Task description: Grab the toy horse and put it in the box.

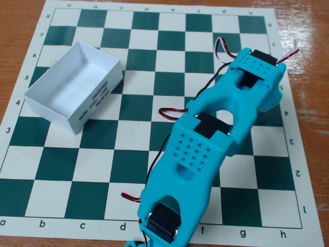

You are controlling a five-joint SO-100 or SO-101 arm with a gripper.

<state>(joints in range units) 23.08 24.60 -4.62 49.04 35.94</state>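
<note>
White box [51, 95] on the chessboard [139, 108], nothing visible inside; pincer hidden beneath the arm, state untellable.

**Hidden and cropped regions, fixed view**

We see the turquoise arm [216, 139] run off the bottom edge, and its gripper lies hidden beneath the arm. The arm covers several squares of the chessboard mat [77, 170]. Print on the box [72, 87] is too small to read. We cannot find the toy horse.
</note>
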